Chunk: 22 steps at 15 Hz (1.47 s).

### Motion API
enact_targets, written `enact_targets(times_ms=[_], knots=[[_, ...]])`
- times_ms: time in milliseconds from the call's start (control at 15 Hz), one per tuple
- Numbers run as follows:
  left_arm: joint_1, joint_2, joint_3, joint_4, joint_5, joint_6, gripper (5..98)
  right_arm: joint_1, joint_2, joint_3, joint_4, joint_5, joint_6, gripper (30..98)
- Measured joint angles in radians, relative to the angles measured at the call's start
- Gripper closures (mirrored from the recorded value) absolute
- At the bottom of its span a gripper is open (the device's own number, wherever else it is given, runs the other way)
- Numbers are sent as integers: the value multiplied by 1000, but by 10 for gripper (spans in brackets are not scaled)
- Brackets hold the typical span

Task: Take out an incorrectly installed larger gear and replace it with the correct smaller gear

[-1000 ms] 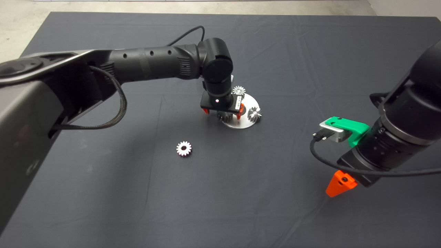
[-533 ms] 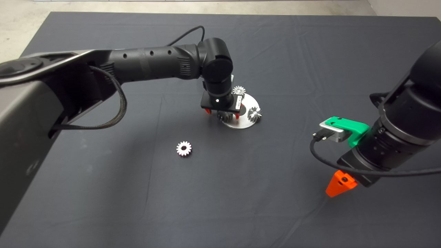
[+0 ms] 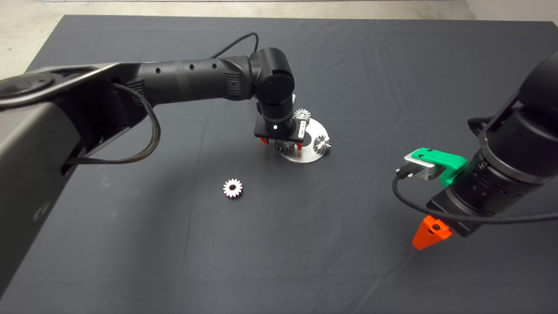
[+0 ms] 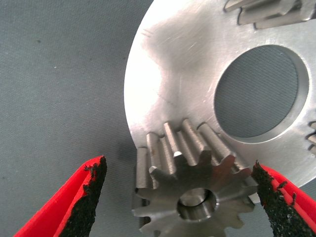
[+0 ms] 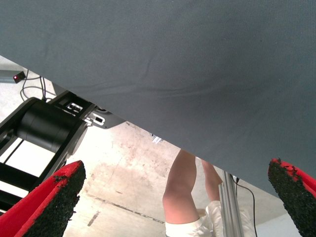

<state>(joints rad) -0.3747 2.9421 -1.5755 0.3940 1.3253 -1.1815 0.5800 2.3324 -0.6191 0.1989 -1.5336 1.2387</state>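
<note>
A: Status, left side?

B: My left gripper is down over the round metal plate near the middle of the dark mat. Fingers apart, one on each side of the larger gear. One pad sits right at the gear's teeth; the other has a clear gap. No clamp.

A: Where's the gear sitting?

B: At the plate's edge, partly hanging over the mat, next to the plate's big round hole. Dull grey, bore facing my wrist camera.

A: Other gears on the plate?

B: Two more: one at the far rim, one at the right rim.

A: Smaller gear?

B: The smaller gear lies flat on the mat, well apart from the plate, on the near-left side. Nothing touches it.

A: Right side?

B: My right gripper is parked at the right edge above the mat, fingers wide apart, holding nothing. Its wrist camera shows the mat's edge, floor, and a person's leg.
</note>
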Motion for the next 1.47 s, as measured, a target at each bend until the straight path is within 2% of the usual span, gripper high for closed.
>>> enact_targets(times_ms=[200, 267, 400, 1067, 1133, 1467], knots=[[0, 0, -1, 0, -2, 0, 289, 0, 0, 0, 0, 0, 0, 308], [0, 0, -5, 0, -8, -1, 324, 0, 0, 0, 0, 0, 0, 308], [0, 0, -11, 0, -17, -2, 339, 0, 0, 0, 0, 0, 0, 308], [0, 0, -11, 0, -17, 0, 438, 0, 0, 0, 0, 0, 0, 308], [0, 0, -11, 0, -20, 0, 474, 0, 0, 0, 0, 0, 0, 308], [0, 0, -11, 0, -27, 1, 521, 0, 0, 0, 0, 0, 0, 308]])
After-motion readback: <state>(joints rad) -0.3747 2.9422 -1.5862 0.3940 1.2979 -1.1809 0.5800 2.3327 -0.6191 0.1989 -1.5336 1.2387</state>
